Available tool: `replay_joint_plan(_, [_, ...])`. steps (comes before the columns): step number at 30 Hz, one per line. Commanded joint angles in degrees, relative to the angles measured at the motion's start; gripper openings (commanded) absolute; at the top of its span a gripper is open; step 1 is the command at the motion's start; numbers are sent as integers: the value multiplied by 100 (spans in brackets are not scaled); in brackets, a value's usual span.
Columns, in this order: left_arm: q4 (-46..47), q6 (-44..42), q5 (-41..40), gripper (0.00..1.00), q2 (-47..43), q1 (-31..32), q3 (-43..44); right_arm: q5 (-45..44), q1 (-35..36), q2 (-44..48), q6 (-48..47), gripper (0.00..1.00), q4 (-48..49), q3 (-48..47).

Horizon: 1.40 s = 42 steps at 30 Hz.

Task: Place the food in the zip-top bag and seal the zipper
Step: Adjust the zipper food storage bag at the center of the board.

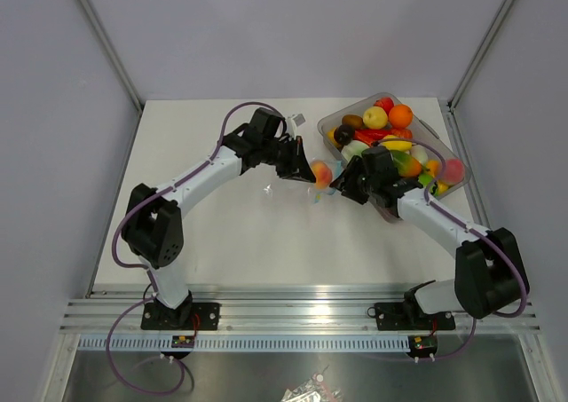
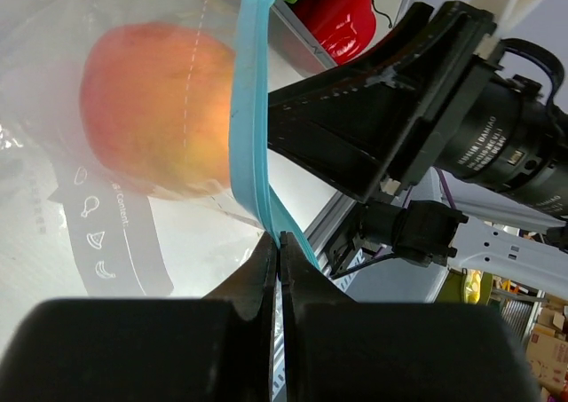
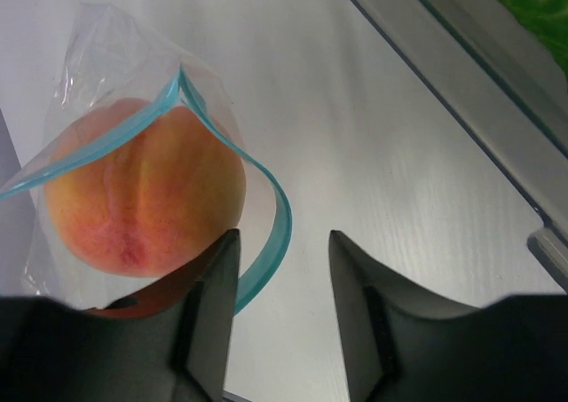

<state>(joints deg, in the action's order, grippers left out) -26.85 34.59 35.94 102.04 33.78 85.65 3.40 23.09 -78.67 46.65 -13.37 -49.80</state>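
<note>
The zip-top bag [image 1: 317, 187] hangs above the table between both arms, with a pink-yellow peach [image 1: 321, 171] inside it. My left gripper [image 2: 280, 242] is shut on the light blue zipper [image 2: 248, 109] at the bag's mouth, and the peach [image 2: 160, 109] shows through the clear film. In the right wrist view the mouth gapes, the zipper [image 3: 277, 216] curving round the peach [image 3: 146, 198]. My right gripper [image 3: 284, 242] is open just right of the bag, the zipper's edge between its jaws; its left finger is beside the zipper. More food, such as an orange [image 1: 400, 114], lies in the tray.
A rigid clear tray [image 1: 351, 106] full of toy fruits and vegetables sits at the back right, under and behind my right arm; its rim [image 3: 461, 82] runs across the right wrist view. My right arm's black wrist [image 2: 382, 127] is close beside the bag.
</note>
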Motion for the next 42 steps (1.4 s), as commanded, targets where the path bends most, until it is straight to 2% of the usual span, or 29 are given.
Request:
replay_joint_plan(1, [233, 57, 264, 0, -325, -29, -57, 222, -50, -209, 203, 48, 536, -56])
replay_joint_plan(3, [259, 66, 264, 0, -369, -38, -83, 310, -59, -394, 309, 37, 712, -65])
replay_joint_plan(4, [259, 83, 264, 0, -386, -47, -101, 450, -59, -455, 353, 27, 930, -82])
replay_joint_plan(6, [294, 101, 264, 0, -430, -73, -136, 652, -50, -587, 441, 23, 1499, -30])
replay_joint_plan(9, [268, 83, 255, 0, -457, -91, -153, 846, -50, -719, 511, 20, 1688, -38])
replay_joint_plan(11, [277, 83, 264, 0, -474, -108, -189, 926, -59, -763, 529, 13, 1749, -30])
replay_joint_plan(13, [303, 83, 273, 0, -501, -126, -224, 961, -50, -772, 494, 16, 1750, -47])
replay_joint_plan(14, [303, 83, 273, 0, -501, -161, -233, 961, -59, -781, 494, 25, 1750, -47])
replay_joint_plan(15, [312, 92, 282, 0, -509, -170, -241, 952, -50, -790, 485, 42, 1741, -39])
replay_joint_plan(16, [321, 92, 290, 0, -518, -187, -233, 961, -50, -816, 502, 46, 1750, -4])
replay_joint_plan(21, [365, 109, 290, 0, -536, -214, -233, 978, 2, -930, 599, 45, 1863, 120])
replay_joint_plan(23, [374, 118, 325, 0, -545, -214, -241, 996, 37, -983, 608, 40, 1925, 137])
replay_joint_plan(25, [400, 127, 326, 0, -554, -214, -285, 1022, 72, -1027, 564, 25, 1926, 50])
replay_joint_plan(28, [453, 145, 326, 0, -589, -223, -347, 1154, 90, -1062, 573, 9, 1987, -38])
replay_joint_plan(29, [470, 145, 326, 0, -597, -223, -364, 1163, 90, -1054, 582, 0, 2004, -56])
replay_joint_plan(32, [453, 118, 290, 0, -633, -258, -434, 927, 90, -826, 380, 0, 1576, -292])
replay_joint_plan(37, [14, -57, 247, 0, -764, -416, -329, 83, 318, -140, -481, 0, -445, -1566])
replay_joint_plan(42, [48, -172, 80, 0, -677, -416, -1092, -618, 495, -516, -964, 0, -1598, -1928])
